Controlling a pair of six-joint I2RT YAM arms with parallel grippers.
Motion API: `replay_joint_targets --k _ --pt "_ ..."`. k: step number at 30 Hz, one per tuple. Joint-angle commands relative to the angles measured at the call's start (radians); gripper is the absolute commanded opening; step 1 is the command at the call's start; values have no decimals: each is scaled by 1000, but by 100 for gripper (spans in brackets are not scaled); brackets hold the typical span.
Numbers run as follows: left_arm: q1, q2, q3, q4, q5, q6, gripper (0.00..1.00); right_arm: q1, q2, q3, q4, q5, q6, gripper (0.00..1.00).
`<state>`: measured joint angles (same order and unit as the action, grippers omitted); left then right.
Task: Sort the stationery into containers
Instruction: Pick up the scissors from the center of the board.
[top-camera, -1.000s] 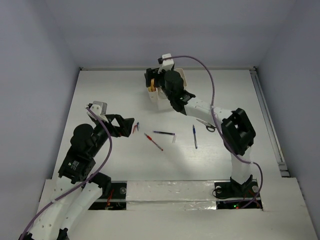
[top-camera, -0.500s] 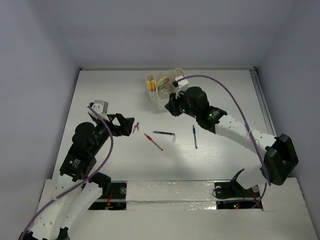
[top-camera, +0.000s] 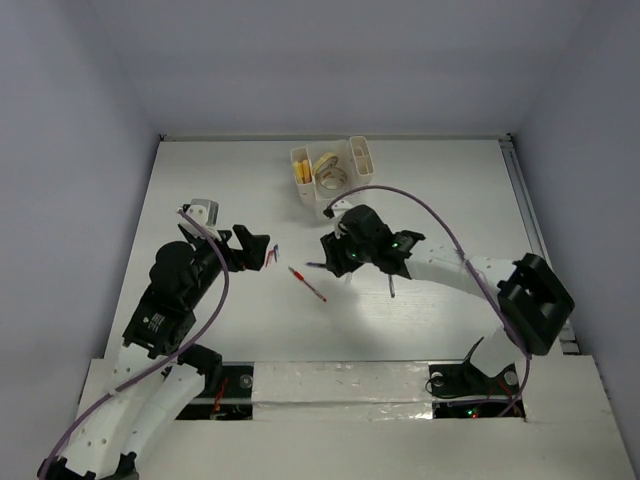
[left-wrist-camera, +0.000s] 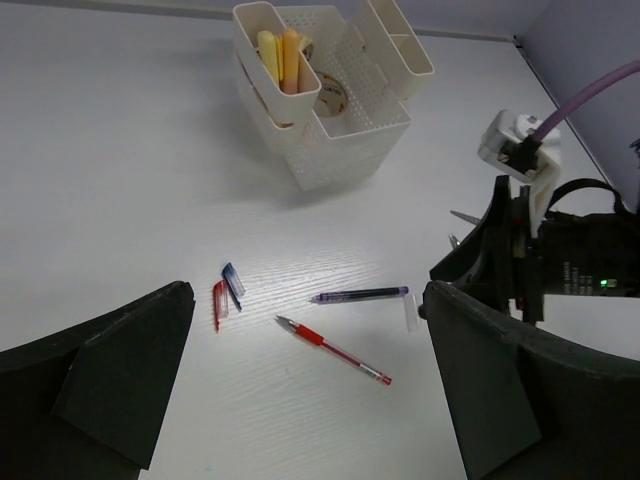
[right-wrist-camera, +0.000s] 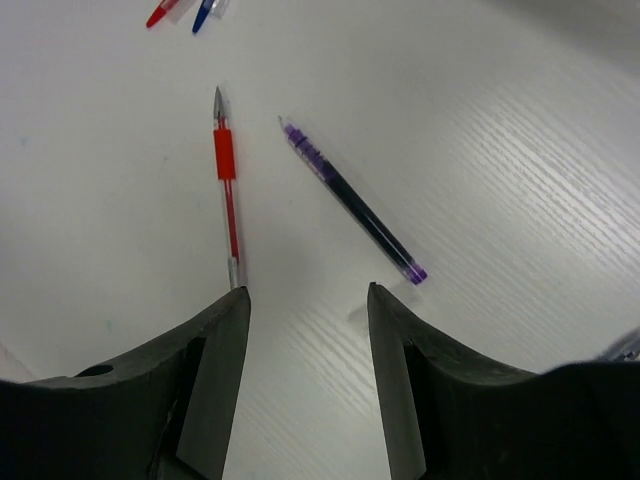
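Observation:
The white organizer (top-camera: 331, 176) stands at the back; it holds yellow sticks (left-wrist-camera: 274, 52) in a side compartment and a tape roll (left-wrist-camera: 331, 95) in the middle. A red pen (top-camera: 308, 284) and a dark purple pen (left-wrist-camera: 360, 295) lie on the table, both also in the right wrist view: red pen (right-wrist-camera: 228, 190), purple pen (right-wrist-camera: 350, 205). My right gripper (top-camera: 334, 258) is open and empty, low over the table just right of these pens (right-wrist-camera: 308, 290). My left gripper (top-camera: 257, 250) is open and empty, left of the pens (left-wrist-camera: 310, 385).
A red cap (left-wrist-camera: 217, 303) and a blue cap (left-wrist-camera: 233, 284) lie by my left gripper. A clear cap (left-wrist-camera: 410, 316) lies at the purple pen's end. A blue pen (top-camera: 392, 288) pokes out under the right arm. The scissors are mostly hidden behind that arm.
My right arm has swung from the organizer toward me and down over the pens, gripper open. My left arm has barely moved.

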<state>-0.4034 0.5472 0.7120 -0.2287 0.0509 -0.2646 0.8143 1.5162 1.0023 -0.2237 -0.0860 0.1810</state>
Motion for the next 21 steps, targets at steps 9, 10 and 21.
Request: replay_joint_targets --k 9,10,21 --pt "6 -15 -8 40 4 -7 99 -137 -17 6 17 488 179 41" --pt "6 -10 -9 43 13 -7 99 -176 -33 -11 1 480 186 41" --pt "6 -47 -16 63 92 -2 99 -545 -2 -60 -174 360 190 56"
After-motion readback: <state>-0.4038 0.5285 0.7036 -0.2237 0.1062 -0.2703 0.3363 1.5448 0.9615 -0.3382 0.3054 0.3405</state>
